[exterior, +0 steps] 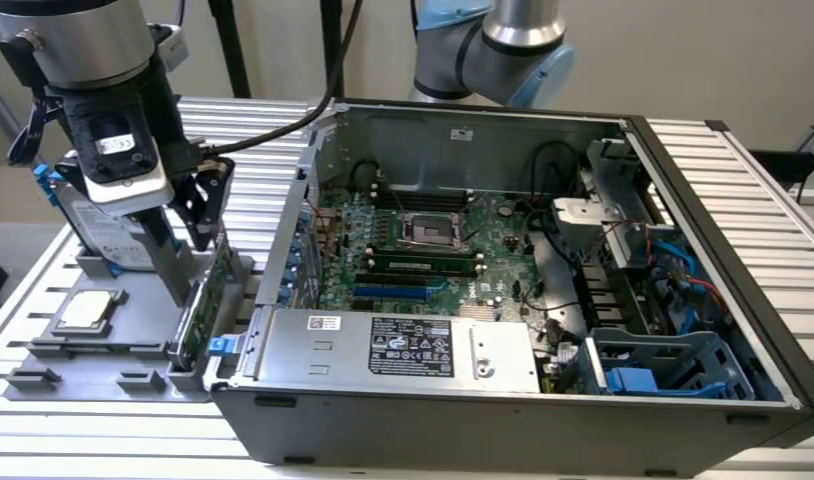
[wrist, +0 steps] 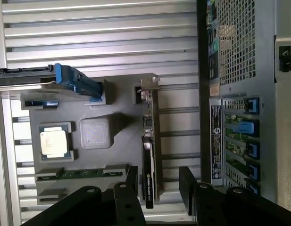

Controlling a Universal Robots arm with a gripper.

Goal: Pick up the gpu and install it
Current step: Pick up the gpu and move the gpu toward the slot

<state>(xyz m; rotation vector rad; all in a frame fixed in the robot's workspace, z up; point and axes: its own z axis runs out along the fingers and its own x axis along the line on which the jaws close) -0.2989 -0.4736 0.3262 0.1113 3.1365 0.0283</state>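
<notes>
End effector [wrist: 159, 190]: 2 dark fingers apart, clamped on nothing, poised low over the tray
gpu [wrist: 149, 155]: upright on its edge in a tray slot, its near end in the gap between the fingers, closer to 1 of them
Grey tray [wrist: 121, 120]: lies on the slatted metal surface [wrist: 98, 37]; also carries a hard drive [wrist: 32, 81] with blue rails and a square silver chip [wrist: 53, 141]
Computer case [exterior: 514, 420]: open, motherboard [exterior: 421, 250] showing, just beside the tray on the exterior view's right

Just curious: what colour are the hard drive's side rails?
Blue; the hard drive's side rails show best in the wrist view.
</notes>
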